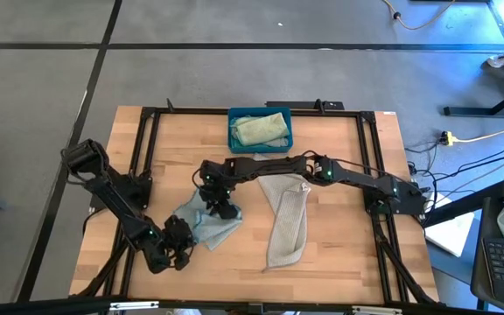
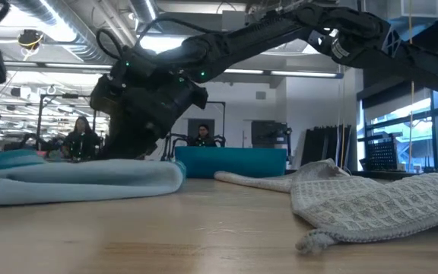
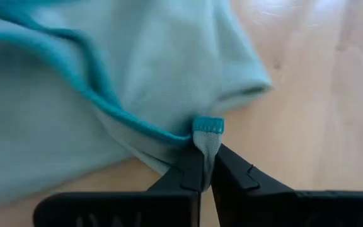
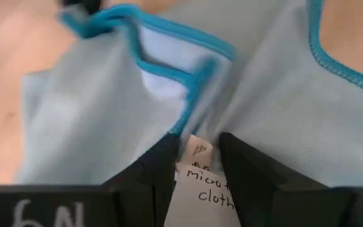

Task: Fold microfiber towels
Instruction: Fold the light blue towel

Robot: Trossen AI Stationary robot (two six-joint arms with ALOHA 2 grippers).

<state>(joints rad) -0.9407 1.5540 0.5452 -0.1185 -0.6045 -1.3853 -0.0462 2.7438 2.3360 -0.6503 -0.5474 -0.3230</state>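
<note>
A pale blue microfiber towel (image 1: pixel 206 224) with a teal hem lies rumpled on the wooden table, left of centre; in the low view it shows as a low roll (image 2: pixel 82 181). My left gripper (image 1: pixel 180 241) is at its near left corner, shut on it. My right gripper (image 1: pixel 224 208) reaches over from the right to the towel's far side. Its fingers stand apart on either side of a white written tag (image 4: pixel 197 165) and gathered cloth. A grey-beige towel (image 1: pixel 287 219) lies in a long heap to the right. My left gripper pinches the pale blue towel's hemmed corner (image 3: pixel 207 131) between its two fingertips, coming slanting down from the near left. The corner stands up out of the fingers; the rest of the towel lies slack on the table. My right gripper: I cannot tell whether its fingers (image 4: pixel 159 165) touch the tag or the cloth between them.
A teal-blue bin (image 1: pixel 260 138) at the table's far edge holds a pale green towel (image 1: pixel 261 129). A black frame (image 1: pixel 147 157) runs round the table. People sit in the room beyond (image 2: pixel 201 135). Bare wood lies near the front edge (image 1: pixel 234 271).
</note>
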